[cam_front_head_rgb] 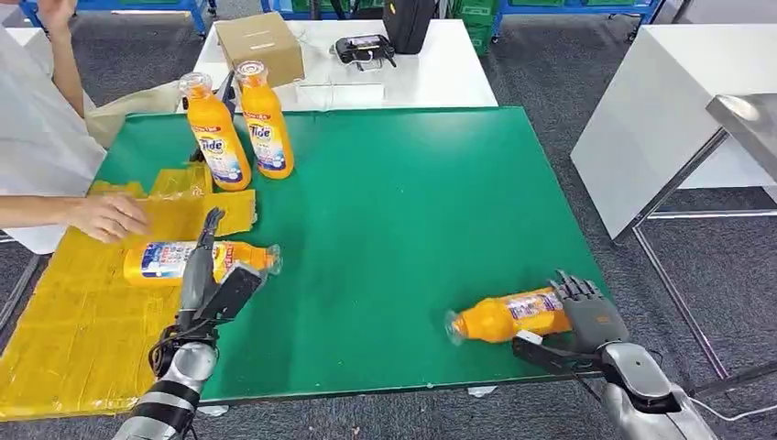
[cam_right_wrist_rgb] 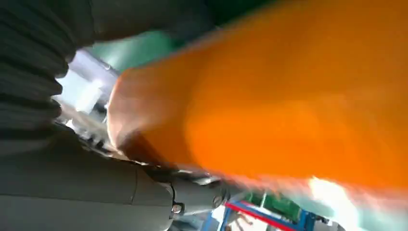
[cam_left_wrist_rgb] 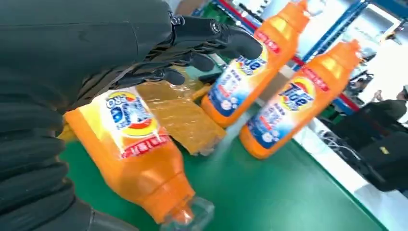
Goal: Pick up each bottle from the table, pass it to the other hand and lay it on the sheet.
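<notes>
The right hand [cam_front_head_rgb: 586, 316] lies at the table's near right edge with its fingers [cam_front_head_rgb: 575, 289] over the base of a lying orange Tide bottle [cam_front_head_rgb: 509, 314] and its thumb beneath; whether the grip has actually closed cannot be told. In the right wrist view that bottle [cam_right_wrist_rgb: 288, 101] is a blurred orange mass pressed right against the hand. Its clear cap points toward the middle of the green table mat [cam_front_head_rgb: 394, 229].

The left hand [cam_front_head_rgb: 209, 275] hangs above a second lying bottle [cam_front_head_rgb: 165, 259], fingers extended and apart, holding nothing. The left wrist view shows those dark fingers [cam_left_wrist_rgb: 211, 38] just over this bottle's label [cam_left_wrist_rgb: 132, 118], with a gap between them. This bottle rests on the yellow sheet [cam_front_head_rgb: 73, 330], its cap end reaching onto the green mat.

Farther back, two upright Tide bottles [cam_front_head_rgb: 217, 134] [cam_front_head_rgb: 267, 121] stand side by side near the sheet's far edge. A person's hand [cam_front_head_rgb: 110, 216] presses on the sheet at the left. Behind the mat, a white table [cam_front_head_rgb: 431, 73] carries a cardboard box [cam_front_head_rgb: 260, 44] and a black device [cam_front_head_rgb: 363, 48].
</notes>
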